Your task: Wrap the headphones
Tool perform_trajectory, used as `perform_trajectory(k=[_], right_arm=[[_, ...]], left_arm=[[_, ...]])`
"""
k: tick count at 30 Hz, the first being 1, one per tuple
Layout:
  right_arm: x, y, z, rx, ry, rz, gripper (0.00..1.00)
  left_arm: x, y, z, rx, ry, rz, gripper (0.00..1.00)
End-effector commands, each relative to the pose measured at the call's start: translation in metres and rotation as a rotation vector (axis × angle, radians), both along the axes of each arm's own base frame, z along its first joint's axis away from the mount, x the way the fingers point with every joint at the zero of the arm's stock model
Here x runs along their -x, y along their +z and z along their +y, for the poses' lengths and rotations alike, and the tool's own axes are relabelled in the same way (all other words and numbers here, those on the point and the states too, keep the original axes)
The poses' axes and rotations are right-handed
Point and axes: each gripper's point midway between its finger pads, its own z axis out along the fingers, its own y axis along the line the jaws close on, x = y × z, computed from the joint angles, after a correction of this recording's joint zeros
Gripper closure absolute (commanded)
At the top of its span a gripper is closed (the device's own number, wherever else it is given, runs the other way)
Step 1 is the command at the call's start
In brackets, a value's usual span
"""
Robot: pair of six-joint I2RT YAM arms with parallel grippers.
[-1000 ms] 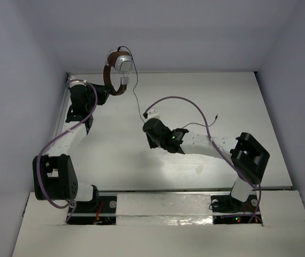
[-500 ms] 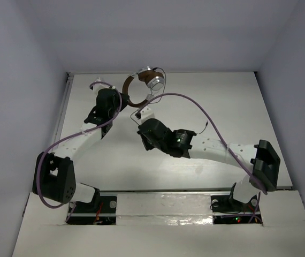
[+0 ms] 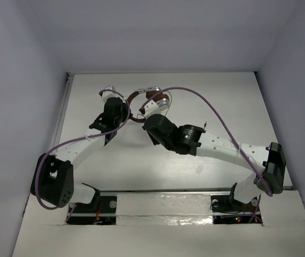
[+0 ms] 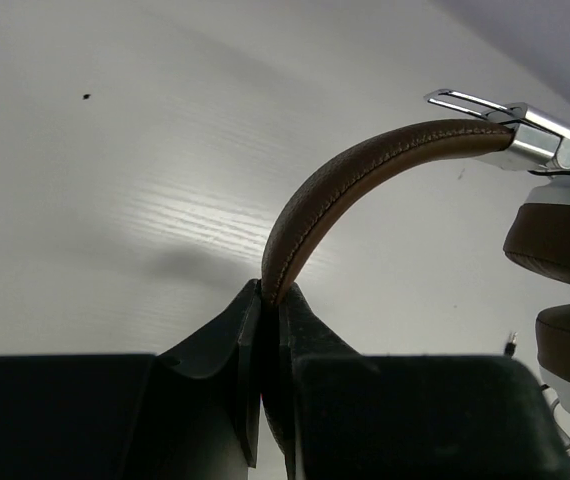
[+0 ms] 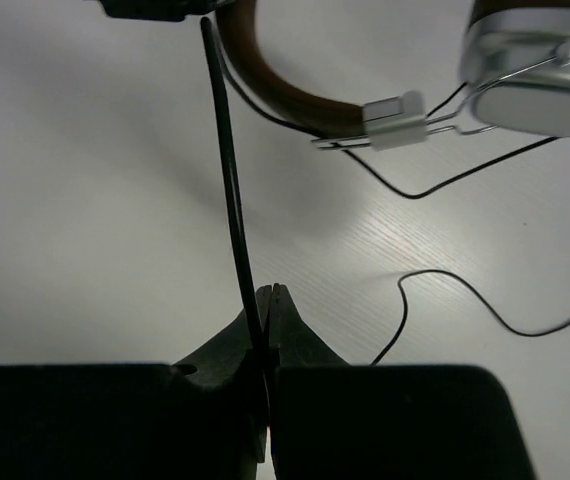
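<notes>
Above the far middle of the white tabletop (image 3: 206, 101), the left end effector (image 4: 270, 300) is clenched on the brown arched headband of the small, silver-cupped headphones (image 4: 365, 170), holding them aloft. Just beside it, the right end effector (image 5: 268, 298) grips their thin black cord (image 5: 227, 170), which is slack.

Right gripper (image 5: 268, 292) pinches black cord (image 5: 227, 170), bending back toward headphones (image 5: 300, 103); slack loops right of gripper.
</notes>
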Motion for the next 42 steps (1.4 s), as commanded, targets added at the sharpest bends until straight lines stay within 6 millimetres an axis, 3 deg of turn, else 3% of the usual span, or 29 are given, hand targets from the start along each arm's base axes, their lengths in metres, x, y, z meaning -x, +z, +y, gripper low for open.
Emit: perform_trajectory(k=[1, 8, 10, 17, 19, 25, 31, 34, 42], right_arm=[[-0.011, 0.043, -0.021, 0.001, -0.065, -0.1, 1.0], [-0.019, 0.062, -0.035, 0.012, -0.103, -0.156, 1.0], [-0.024, 0.068, -0.041, 0.024, -0.123, -0.175, 1.0], [-0.045, 0.098, -0.069, -0.001, -0.208, -0.253, 1.0], [-0.054, 0.101, -0.075, 0.004, -0.233, -0.274, 1.0], [-0.085, 0.101, -0.103, 0.038, -0.353, -0.329, 1.0], [-0.103, 0.095, -0.104, 0.046, -0.351, -0.357, 0.96], [-0.112, 0.086, -0.106, 0.06, -0.364, -0.355, 0.95], [-0.144, 0.073, -0.132, 0.005, -0.416, -0.33, 0.92]], left_arm=[[0.006, 0.056, -0.001, 0.0, -0.009, -0.16, 1.0], [0.024, 0.041, -0.003, -0.105, -0.03, -0.127, 1.0], [0.029, 0.035, -0.012, -0.119, -0.065, -0.111, 1.0], [0.043, 0.006, -0.02, -0.172, -0.146, -0.057, 1.0], [0.045, 0.008, -0.027, -0.163, -0.194, -0.083, 1.0], [0.06, 0.003, -0.046, -0.155, -0.31, -0.081, 1.0], [0.076, 0.0, -0.069, -0.149, -0.423, -0.083, 1.0], [0.08, 0.005, -0.071, -0.139, -0.444, -0.094, 1.0], [0.092, 0.024, -0.072, -0.103, -0.48, -0.126, 1.0]])
